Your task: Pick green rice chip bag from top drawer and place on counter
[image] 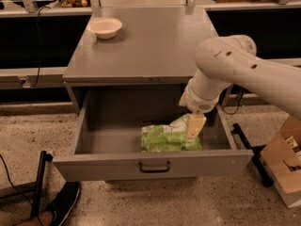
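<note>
The green rice chip bag (164,138) lies flat on the floor of the open top drawer (94,166), right of the middle, near the front panel. The drawer's dark bar handle (154,166) faces the camera. My gripper (195,126) hangs from the white arm (225,65) and reaches down into the drawer, at the bag's right end, touching or just above it. The grey counter (150,46) is the cabinet top above the drawer.
A white bowl (105,27) stands on the counter's far left corner. A cardboard box (287,168) sits on the floor at the right. A black pole (37,182) and a shoe (61,204) are at the lower left. A dark shelf with rails (42,36) runs behind.
</note>
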